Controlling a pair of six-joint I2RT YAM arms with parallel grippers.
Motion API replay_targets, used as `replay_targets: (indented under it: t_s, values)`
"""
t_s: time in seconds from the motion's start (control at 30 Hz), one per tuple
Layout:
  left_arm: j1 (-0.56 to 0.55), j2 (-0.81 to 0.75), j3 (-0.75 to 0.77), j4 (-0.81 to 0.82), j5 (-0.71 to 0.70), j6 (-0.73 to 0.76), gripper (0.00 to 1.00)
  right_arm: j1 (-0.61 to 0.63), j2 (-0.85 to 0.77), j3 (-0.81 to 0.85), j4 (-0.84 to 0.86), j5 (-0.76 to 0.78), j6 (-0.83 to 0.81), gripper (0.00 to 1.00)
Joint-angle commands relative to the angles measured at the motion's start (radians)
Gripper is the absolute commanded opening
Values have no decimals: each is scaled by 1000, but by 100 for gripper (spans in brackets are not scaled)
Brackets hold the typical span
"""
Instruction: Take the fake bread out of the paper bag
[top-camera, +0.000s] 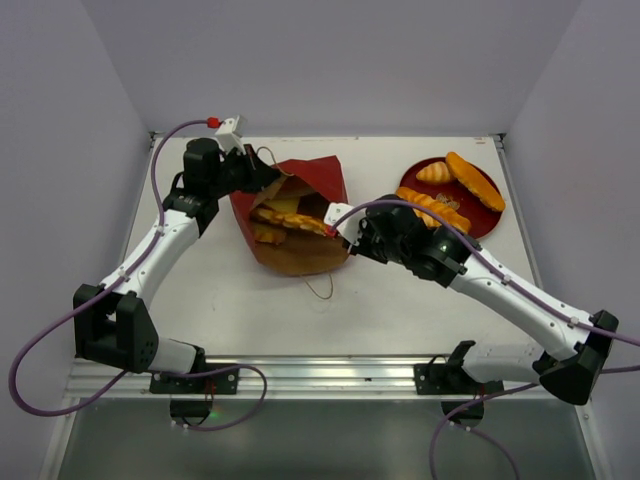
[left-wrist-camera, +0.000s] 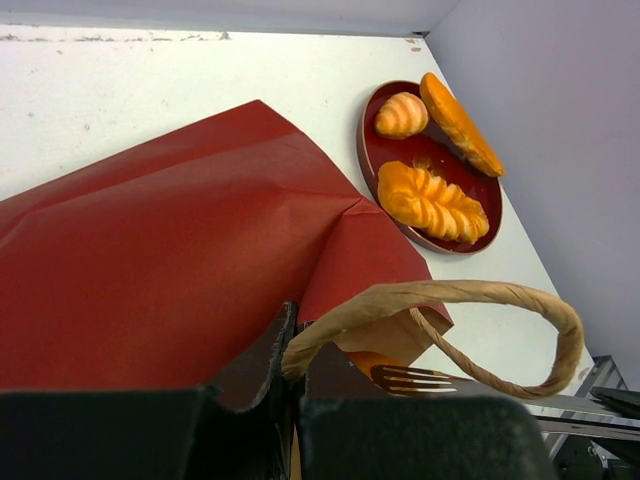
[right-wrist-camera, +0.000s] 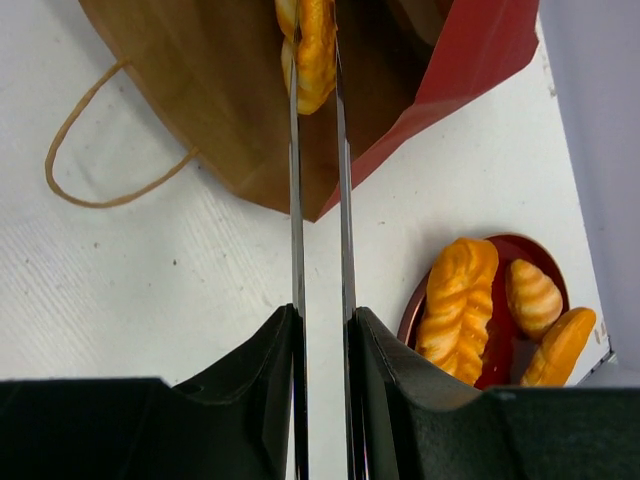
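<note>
The red paper bag (top-camera: 318, 180) lies on its side at the table's middle, its brown inside (top-camera: 300, 256) facing the arms, with several golden fake bread pieces (top-camera: 285, 217) in it. My left gripper (top-camera: 262, 170) is shut on the bag's looped handle (left-wrist-camera: 440, 295) at the mouth rim (left-wrist-camera: 297, 335). My right gripper (top-camera: 362, 235) is shut on metal tongs (right-wrist-camera: 298, 200). The tong tips reach into the bag's mouth and pinch a golden bread piece (right-wrist-camera: 314, 50). Three more bread pieces (top-camera: 432, 208) lie on the dark-red plate (top-camera: 486, 217).
The plate sits at the far right, close behind my right wrist, and shows in the left wrist view (left-wrist-camera: 372, 160) and right wrist view (right-wrist-camera: 500, 350). The bag's second handle (top-camera: 320, 288) lies loose on the table. White walls enclose the table on three sides.
</note>
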Motion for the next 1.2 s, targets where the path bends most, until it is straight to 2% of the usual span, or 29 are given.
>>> replay_targets:
  t_s: [0.0,0.63,0.97,1.17]
  values:
    - [4,11,14,23,-26,-13,0,-17,-36,0,7,-55,4,0]
    - [4,21,32,37,-76,-50,0,-91,-244,-42,-129,-169,-32,0]
    - [7,37,48,43,-139,-76,0,-191,-434,-88,-229,-242,-114,0]
    - [7,57,72,37,-173,-81,0,-238,-519,-59,-297,-300,-132,0]
